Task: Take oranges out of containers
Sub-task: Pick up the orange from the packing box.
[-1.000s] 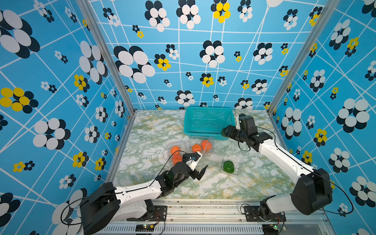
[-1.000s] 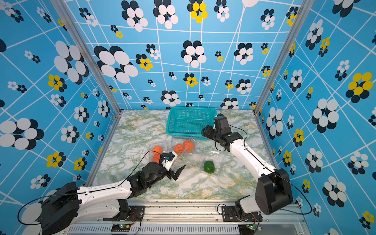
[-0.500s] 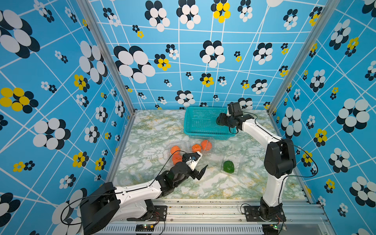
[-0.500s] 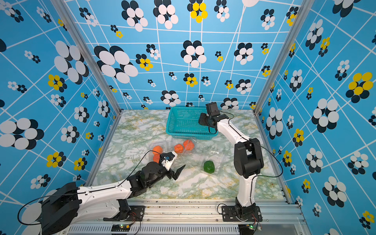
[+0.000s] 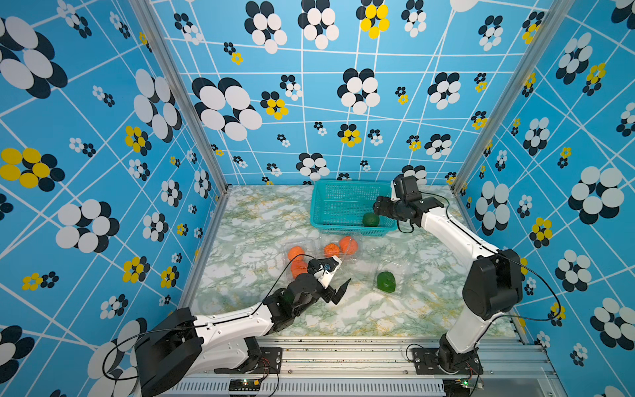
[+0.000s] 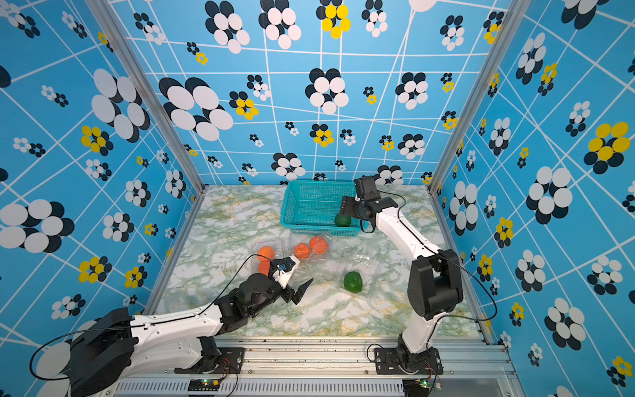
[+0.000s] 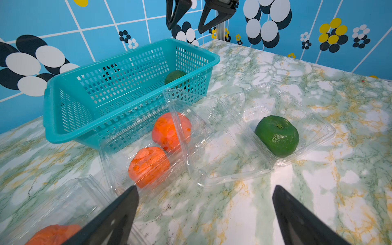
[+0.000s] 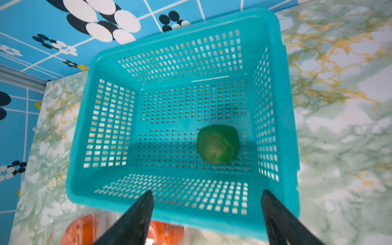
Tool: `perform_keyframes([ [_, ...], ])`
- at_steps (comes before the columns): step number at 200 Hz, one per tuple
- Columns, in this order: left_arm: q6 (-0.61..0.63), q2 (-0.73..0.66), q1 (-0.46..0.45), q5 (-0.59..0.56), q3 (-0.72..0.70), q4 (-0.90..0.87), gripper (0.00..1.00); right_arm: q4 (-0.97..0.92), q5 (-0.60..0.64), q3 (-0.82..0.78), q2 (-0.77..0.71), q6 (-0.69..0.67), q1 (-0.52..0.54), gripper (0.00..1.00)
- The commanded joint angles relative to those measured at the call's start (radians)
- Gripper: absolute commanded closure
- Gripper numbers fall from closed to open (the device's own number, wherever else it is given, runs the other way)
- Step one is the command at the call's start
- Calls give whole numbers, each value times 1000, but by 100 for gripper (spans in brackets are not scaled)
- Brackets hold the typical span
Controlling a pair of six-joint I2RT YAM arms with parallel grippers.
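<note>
Beside the left gripper (image 7: pixel 204 188), spread wide like the right gripper (image 8: pixel 207 191), one orange (image 7: pixel 48 233) in its container (image 7: pixel 70 197) is half hidden.

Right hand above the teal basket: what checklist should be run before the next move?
1. Jaws of the right hand apart, nothing held: ok.
2. The green fruit lies in the basket, clear of that hand: ok.
3. Jaws of the left hand apart, nothing held: ok.
4. All oranges out of the containers: not ok, four sit inside.
5. Lid of the container nearest the left hand open: cannot tell.
</note>
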Motion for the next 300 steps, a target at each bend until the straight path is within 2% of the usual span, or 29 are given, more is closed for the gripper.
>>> perform_keyframes([
  [1, 6, -3, 9, -16, 18, -4, 0, -63, 41, -129, -99, -21, 39, 21],
  [33, -2, -17, 7, -2, 15, 0, 1, -72, 10, -354, -226, 43, 98, 30],
  [69, -9, -41, 2, 10, -4, 24, 0, -77, 45, -563, -352, 132, 205, 30],
  [106, -19, -50, 2, 16, -5, 21, 0, 6, 66, -735, -445, 223, 250, 29],
  [197, -26, -14, 2, 18, 5, 24, 0, 54, 124, -803, -381, 256, 257, 28],
  [233, -26, 3, 2, 16, 9, 24, 0, 64, 143, -796, -382, 261, 257, 42],
  [300, -23, 29, 2, 10, 15, 24, 0, 50, 154, -726, -527, 286, 256, 47],
])
